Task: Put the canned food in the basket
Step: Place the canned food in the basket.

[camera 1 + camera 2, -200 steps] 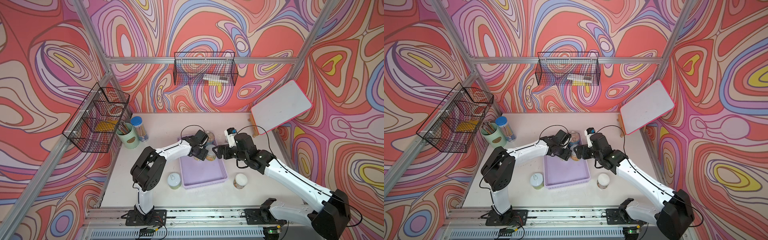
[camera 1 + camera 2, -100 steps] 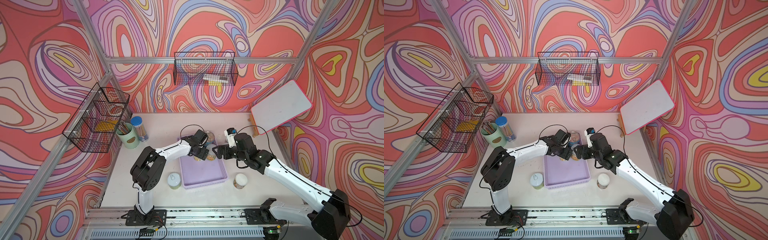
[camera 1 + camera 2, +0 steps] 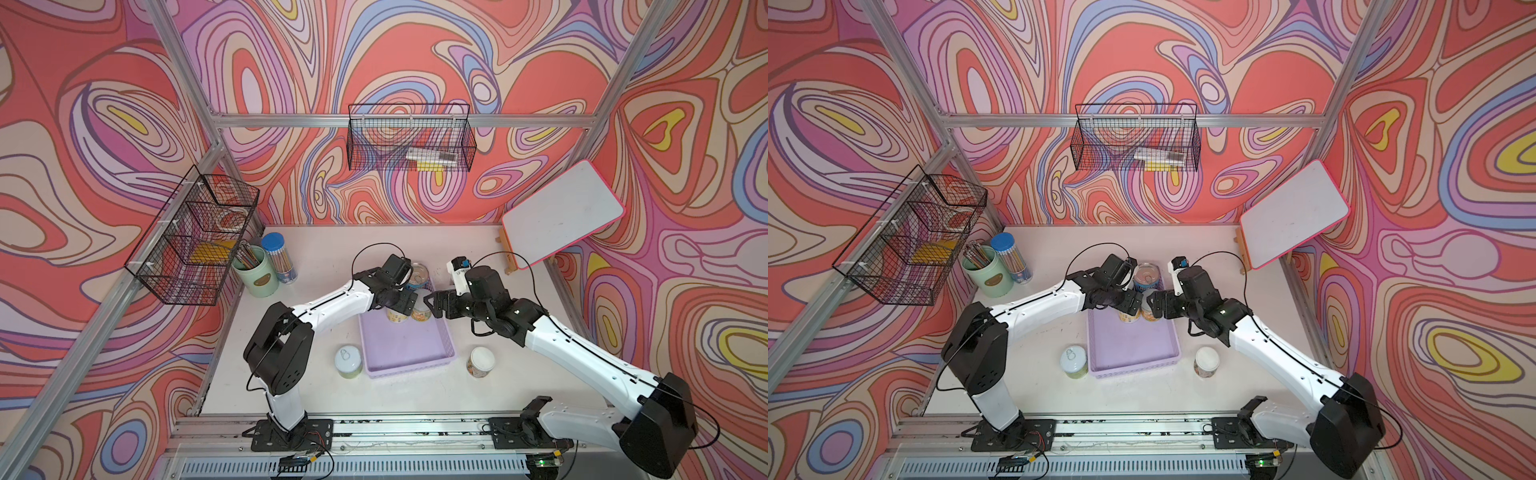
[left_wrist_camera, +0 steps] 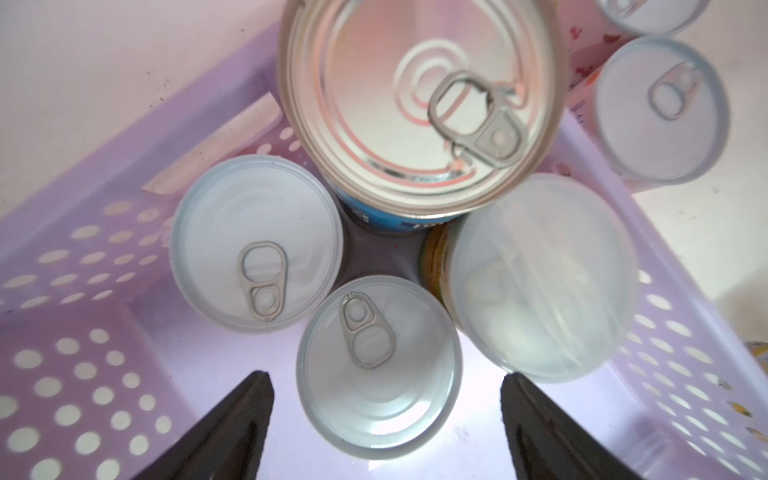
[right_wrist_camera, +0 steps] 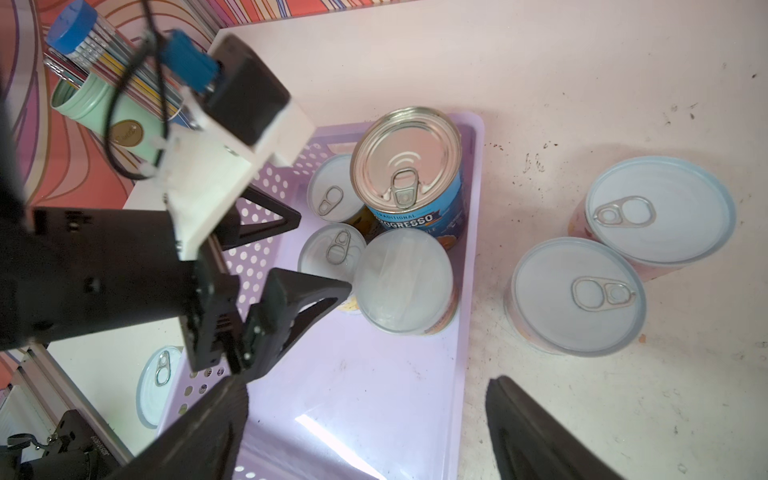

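Observation:
The lavender basket [image 3: 411, 368] [image 3: 1133, 368] lies mid-table. At its far end stand a tall blue can [image 3: 417, 276] [image 5: 409, 178] and three small pale-lidded cans [image 5: 332, 195] [image 5: 403, 282]. My left gripper [image 4: 378, 415] [image 3: 401, 301] is open; its fingers [image 4: 245, 428] flank one small can [image 4: 378, 365] without touching it. My right gripper [image 5: 368, 384] [image 3: 432, 303] hangs open and empty over the basket's right wall. Two cans [image 5: 577, 295] [image 5: 660, 212] stand on the table beside that wall. Single cans stand left [image 3: 348, 361] and right [image 3: 481, 361] of the basket's near end.
A mint green pencil cup [image 3: 255, 276] and a blue-capped pencil tube [image 3: 279, 257] stand at the back left. Black wire baskets hang on the left wall [image 3: 195, 241] and the back wall [image 3: 409, 139]. A tilted whiteboard [image 3: 561, 220] stands at the back right.
My left gripper's jaws have spread apart, letting go of the small can in the basket. The right arm has stayed where it was.

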Robot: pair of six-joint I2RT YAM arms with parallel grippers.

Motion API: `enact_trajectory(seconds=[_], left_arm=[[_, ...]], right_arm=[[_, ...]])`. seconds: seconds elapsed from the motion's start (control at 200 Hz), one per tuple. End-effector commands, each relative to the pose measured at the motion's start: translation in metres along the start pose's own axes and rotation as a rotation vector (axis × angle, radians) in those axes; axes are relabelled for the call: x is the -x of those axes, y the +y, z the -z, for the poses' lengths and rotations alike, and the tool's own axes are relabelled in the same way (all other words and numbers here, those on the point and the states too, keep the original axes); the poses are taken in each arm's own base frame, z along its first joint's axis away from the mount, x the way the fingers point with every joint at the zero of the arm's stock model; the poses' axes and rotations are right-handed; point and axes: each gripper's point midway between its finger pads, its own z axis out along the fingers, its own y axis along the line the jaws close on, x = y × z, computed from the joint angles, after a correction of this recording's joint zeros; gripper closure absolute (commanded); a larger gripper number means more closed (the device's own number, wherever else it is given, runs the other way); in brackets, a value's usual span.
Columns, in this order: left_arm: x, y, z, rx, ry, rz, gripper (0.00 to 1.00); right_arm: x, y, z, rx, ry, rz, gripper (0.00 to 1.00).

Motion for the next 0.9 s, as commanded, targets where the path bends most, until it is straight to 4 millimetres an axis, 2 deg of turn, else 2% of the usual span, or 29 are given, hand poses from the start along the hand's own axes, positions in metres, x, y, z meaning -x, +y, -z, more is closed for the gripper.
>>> enact_trajectory(seconds=[0.0,0.28,0.411,0.596,0.896], left_arm=[[0.002,0.000,0.019,-0.012,-0.030,0.024,0.09],[-0.001,0.002,0.055,-0.024,-0.087,0.041,0.05],[-0.001,-0.004,0.067,-0.036,-0.109,0.037,0.02],[-0.001,-0.020,0.078,-0.054,-0.133,0.015,0.01],[-0.002,-0.053,0.088,-0.109,-0.181,-0.003,0.01]], right_arm=[[0.009,0.000,0.002,-0.007,-0.022,-0.015,0.09],[0.009,-0.008,0.006,-0.049,-0.031,-0.040,0.08],[0.009,-0.034,0.014,-0.187,-0.033,-0.065,0.06],[0.012,-0.067,0.019,-0.239,-0.013,-0.140,0.05],[0.026,-0.103,0.014,-0.323,0.011,-0.181,0.04]])
